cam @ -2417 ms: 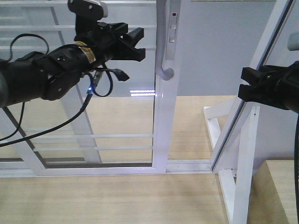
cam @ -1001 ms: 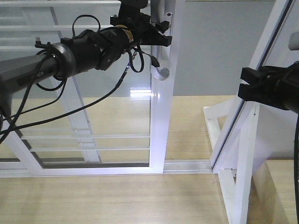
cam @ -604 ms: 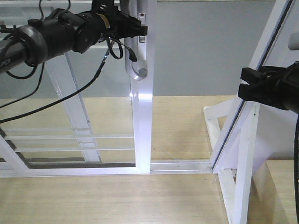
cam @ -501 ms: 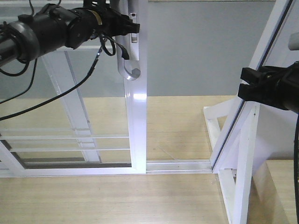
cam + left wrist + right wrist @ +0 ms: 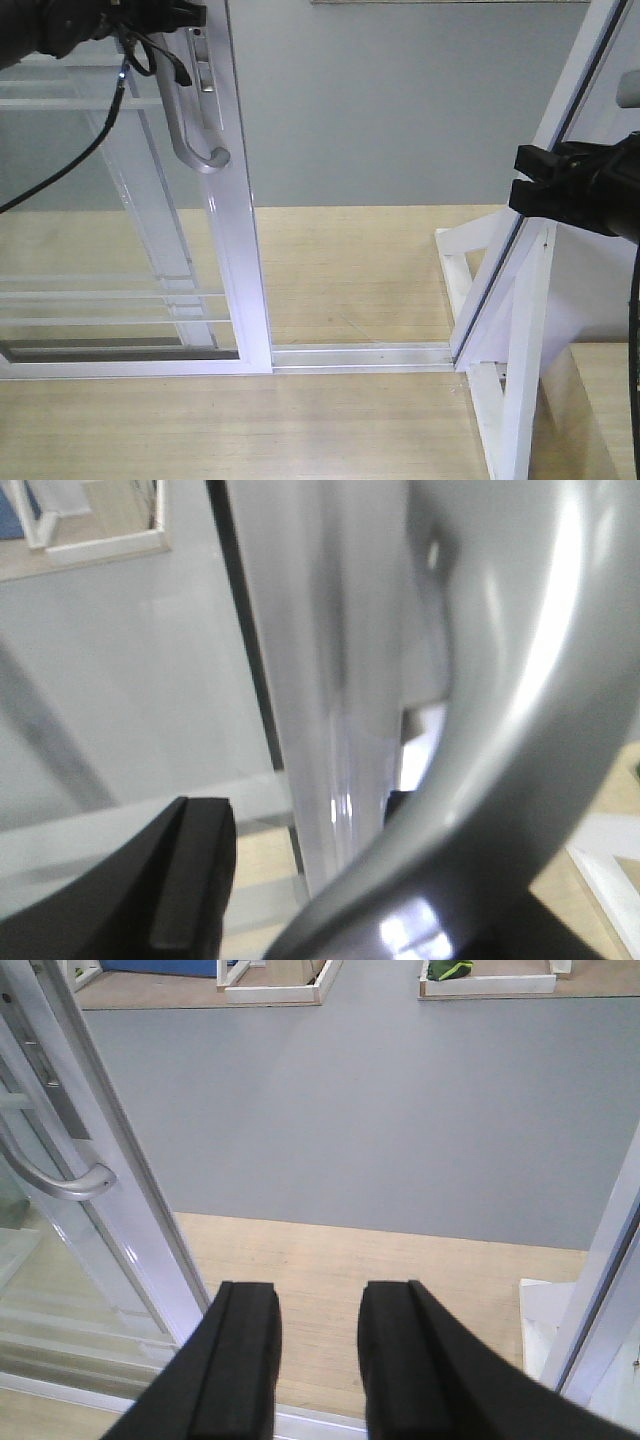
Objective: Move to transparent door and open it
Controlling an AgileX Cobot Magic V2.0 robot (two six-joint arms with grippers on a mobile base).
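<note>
Around door handle (image 5: 196, 140), left claw (image 5: 185, 15).

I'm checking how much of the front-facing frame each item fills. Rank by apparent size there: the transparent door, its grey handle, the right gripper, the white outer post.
1. transparent door
2. white outer post
3. right gripper, though it sits nearer the camera
4. grey handle

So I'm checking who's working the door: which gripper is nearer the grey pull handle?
Left. The left gripper is right at the grey pull handle, which fills its wrist view. The right gripper hangs apart over the open gap, near the white outer post.
</note>
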